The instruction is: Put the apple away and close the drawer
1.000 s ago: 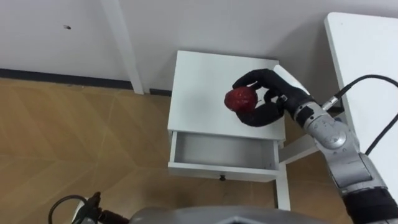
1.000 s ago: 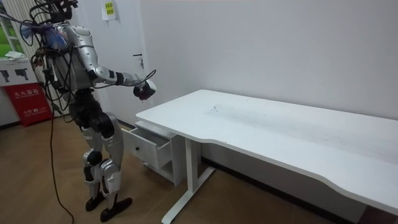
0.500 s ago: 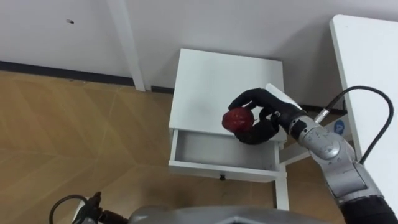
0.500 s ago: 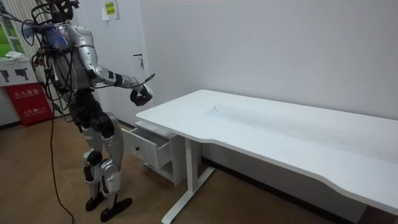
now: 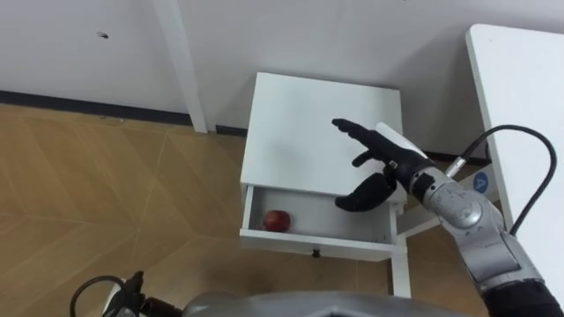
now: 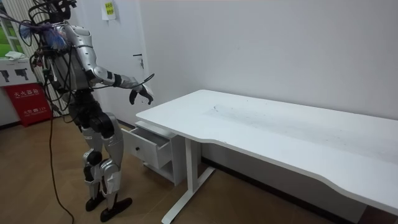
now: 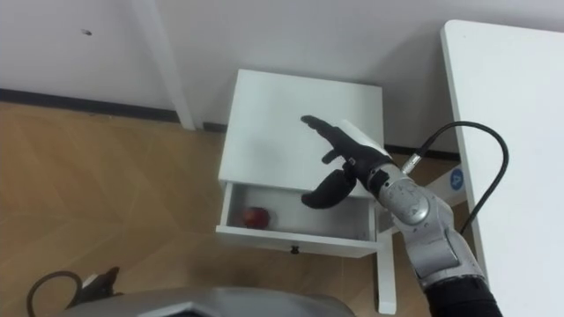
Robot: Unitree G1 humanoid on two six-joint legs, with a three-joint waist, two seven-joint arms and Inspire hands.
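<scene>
The apple (image 5: pixel 277 219) has dropped from my right hand (image 5: pixel 385 163) and now lies in the open drawer (image 5: pixel 352 238), toward its left end. My hand hangs above with fingers spread, holding nothing. It seems clear of the white cabinet (image 5: pixel 300 123).

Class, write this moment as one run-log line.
apple: in drawer, left part | right hand: open, empty, over cabinet | drawer: open, not yet closed

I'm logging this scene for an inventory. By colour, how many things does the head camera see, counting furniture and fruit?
Red: 1, the apple, lying in the open drawer.
White: 2, the bedside cabinet (its drawer counted with it) and the desk.
Total: 3
</scene>
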